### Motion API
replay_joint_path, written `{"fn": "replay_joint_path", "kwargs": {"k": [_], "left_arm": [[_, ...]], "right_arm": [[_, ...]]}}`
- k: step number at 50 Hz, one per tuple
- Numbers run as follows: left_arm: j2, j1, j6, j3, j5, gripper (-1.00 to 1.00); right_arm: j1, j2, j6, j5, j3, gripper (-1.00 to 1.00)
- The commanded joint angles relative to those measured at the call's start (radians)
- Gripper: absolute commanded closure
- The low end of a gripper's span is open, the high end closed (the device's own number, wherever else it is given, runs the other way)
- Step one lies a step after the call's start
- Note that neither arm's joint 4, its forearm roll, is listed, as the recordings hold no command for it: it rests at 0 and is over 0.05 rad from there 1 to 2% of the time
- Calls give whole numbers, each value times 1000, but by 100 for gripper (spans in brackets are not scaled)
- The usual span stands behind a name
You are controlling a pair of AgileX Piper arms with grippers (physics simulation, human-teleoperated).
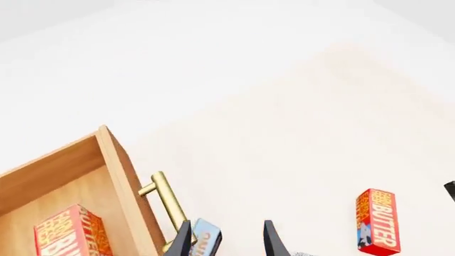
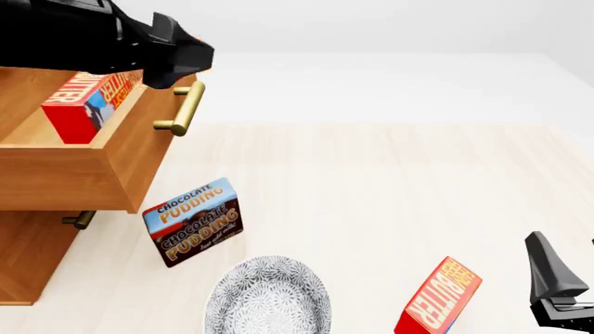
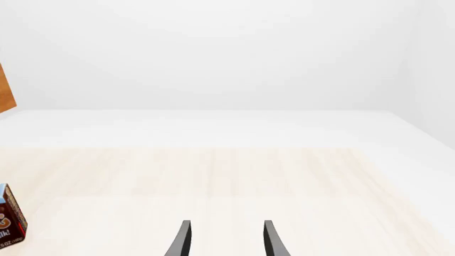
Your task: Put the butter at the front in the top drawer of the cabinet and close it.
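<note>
Front view: top drawer [image 2: 65,174] of the cabinet [image 2: 28,264] stands pulled out, one butter [image 2: 88,104] carton already lying inside it, red side up. Left gripper [image 2: 181,59] hangs above the drawer's front corner, just over the brass handle [image 2: 186,108]. Its jaws are spread and hold nothing, as the left wrist view shows: two dark fingertips [image 1: 183,240] apart, handle and drawer front beside them.

A second butter carton [image 2: 436,299] stands on the table [image 2: 371,181] near the right gripper [image 2: 557,292], well apart from the drawer. Chocolate Pudding box [image 2: 193,223] and a patterned bowl [image 2: 269,296] sit between.

Right wrist view: right jaws spread, nothing between them, bare table ahead.

Key relation: drawer front and handle lie directly below and a little cabinet-ward of the left jaws; handle's long axis runs across the drawer face. Left arm is far nearer. Judgement: carton is in, drawer remains to be shut; a push on the front panel toward the cabinet looks like the remaining step.
</note>
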Motion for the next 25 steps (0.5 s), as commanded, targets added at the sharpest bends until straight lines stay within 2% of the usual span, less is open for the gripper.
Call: {"fn": "replay_joint_path", "kwargs": {"k": [1, 18, 25], "left_arm": [[173, -88, -40, -50, -114, -100], [332, -123, -99, -94, -214, -100], [446, -154, -135, -108, -290, -100]], "right_arm": [[0, -4, 0, 3, 1, -100], [-1, -7, 0, 7, 0, -100], [-1, -7, 0, 7, 0, -100]]}}
